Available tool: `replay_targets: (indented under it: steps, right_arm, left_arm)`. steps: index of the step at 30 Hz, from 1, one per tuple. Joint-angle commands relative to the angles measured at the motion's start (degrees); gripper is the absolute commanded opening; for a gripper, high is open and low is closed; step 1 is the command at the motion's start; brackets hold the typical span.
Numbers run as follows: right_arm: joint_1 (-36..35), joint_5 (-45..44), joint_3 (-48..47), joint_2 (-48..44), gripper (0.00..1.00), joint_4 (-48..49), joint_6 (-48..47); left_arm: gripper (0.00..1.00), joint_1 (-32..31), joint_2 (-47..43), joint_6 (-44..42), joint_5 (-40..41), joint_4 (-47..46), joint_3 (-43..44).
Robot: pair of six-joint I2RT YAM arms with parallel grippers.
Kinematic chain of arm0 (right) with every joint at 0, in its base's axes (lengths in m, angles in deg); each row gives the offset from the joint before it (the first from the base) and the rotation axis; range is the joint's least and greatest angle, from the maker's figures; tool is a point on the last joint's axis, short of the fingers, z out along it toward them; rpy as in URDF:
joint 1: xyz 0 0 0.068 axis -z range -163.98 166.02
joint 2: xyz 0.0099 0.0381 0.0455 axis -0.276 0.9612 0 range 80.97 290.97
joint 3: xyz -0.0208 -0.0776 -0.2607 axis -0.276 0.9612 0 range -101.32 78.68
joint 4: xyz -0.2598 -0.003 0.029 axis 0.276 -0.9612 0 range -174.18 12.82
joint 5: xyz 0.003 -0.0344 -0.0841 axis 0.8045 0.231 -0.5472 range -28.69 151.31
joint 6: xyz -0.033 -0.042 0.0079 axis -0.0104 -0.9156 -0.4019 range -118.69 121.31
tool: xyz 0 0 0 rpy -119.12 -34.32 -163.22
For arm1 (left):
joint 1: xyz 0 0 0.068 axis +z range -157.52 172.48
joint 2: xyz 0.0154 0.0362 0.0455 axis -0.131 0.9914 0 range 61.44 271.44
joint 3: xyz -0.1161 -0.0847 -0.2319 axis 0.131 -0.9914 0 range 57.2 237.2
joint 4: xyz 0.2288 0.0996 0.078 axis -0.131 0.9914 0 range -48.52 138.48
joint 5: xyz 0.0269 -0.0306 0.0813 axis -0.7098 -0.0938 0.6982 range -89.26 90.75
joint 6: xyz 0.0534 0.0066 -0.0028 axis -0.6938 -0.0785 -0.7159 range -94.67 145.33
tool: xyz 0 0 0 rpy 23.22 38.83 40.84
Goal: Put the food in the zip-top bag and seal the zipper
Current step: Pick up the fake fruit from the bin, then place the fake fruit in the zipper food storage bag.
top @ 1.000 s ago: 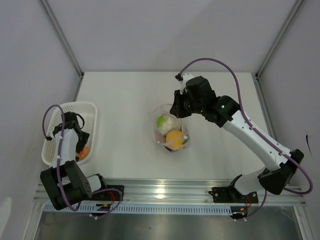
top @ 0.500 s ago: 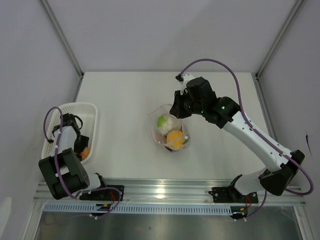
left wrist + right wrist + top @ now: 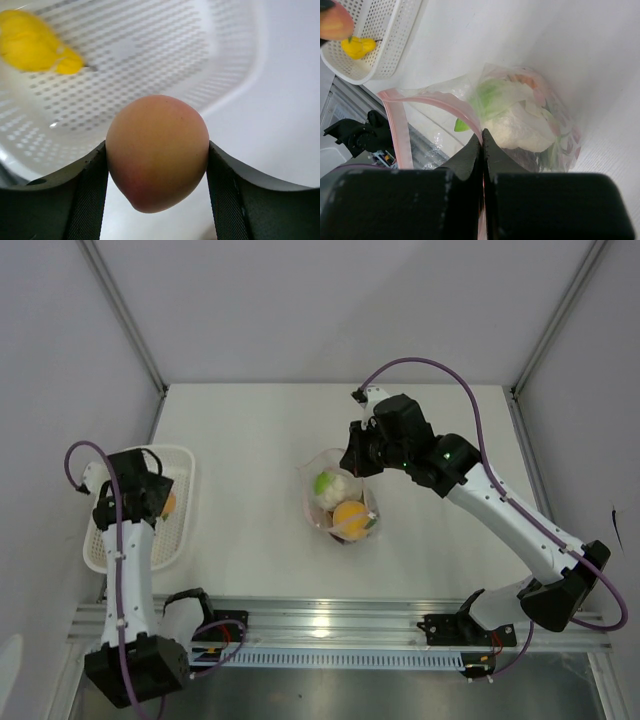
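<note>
Left of frame, over basket (image 3: pixel 220 60): L gripper (image 3: pixel 158 502) clamps orange fruit (image 3: pixel 157 152) btwn fingers. Centre: R gripper (image 3: pixel 482 145) pinched shut on bag (image 3: pixel 565 135) mouth, food (image 3: pixel 510 120) inside.

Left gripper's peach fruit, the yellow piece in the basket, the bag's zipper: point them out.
peach fruit (image 3: pixel 157 150): left wrist view, centre of its front.
yellow piece (image 3: pixel 37 42): left wrist view, middle of its body.
zipper (image 3: pixel 400 135): right wrist view, pink strip's left run.

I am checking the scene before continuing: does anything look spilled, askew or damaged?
Nothing stands out. The clear crinkly plastic bag holds its toy food inside, and the white lattice plastic basket sits flat on the white table.
</note>
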State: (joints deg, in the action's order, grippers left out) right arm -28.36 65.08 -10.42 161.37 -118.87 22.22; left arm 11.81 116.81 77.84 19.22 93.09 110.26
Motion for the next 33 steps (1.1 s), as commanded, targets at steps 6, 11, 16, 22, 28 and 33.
replay_targets:
  steps: [6, 11, 16, 22, 28, 33]
  right_arm:
    - [-0.27, -0.52, -1.87, 0.28, 0.00, 1.70, 0.63]
    - [-0.44, -1.48, -2.22, 0.63, 0.00, 1.17, 0.63]
    - [-0.71, -1.13, -2.31, 1.34, 0.00, 1.88, 0.89]
    - [-1.06, -1.57, -2.13, 1.60, 0.00, 1.79, 0.89]
    - [-1.15, -1.49, -2.31, 1.34, 0.00, 1.61, 0.98]
    - [-1.23, -0.52, -3.01, 1.16, 0.00, 1.70, 1.51]
  left_arm:
    - [0.01, -9.84, -16.95, -6.89, -23.36, -23.54, -0.93]
    - [0.01, -11.51, -17.68, -8.22, -55.08, -39.10, -5.77]
    - [0.01, -21.24, -13.98, -1.97, -74.72, -62.78, -8.85]
    - [0.01, -36.72, -13.45, -20.24, -72.19, -47.33, -0.51]
    - [0.01, -45.16, -13.01, -27.29, -64.11, -40.54, -0.32]
    - [0.01, -51.93, -9.77, -25.79, -57.44, -44.93, -2.08]
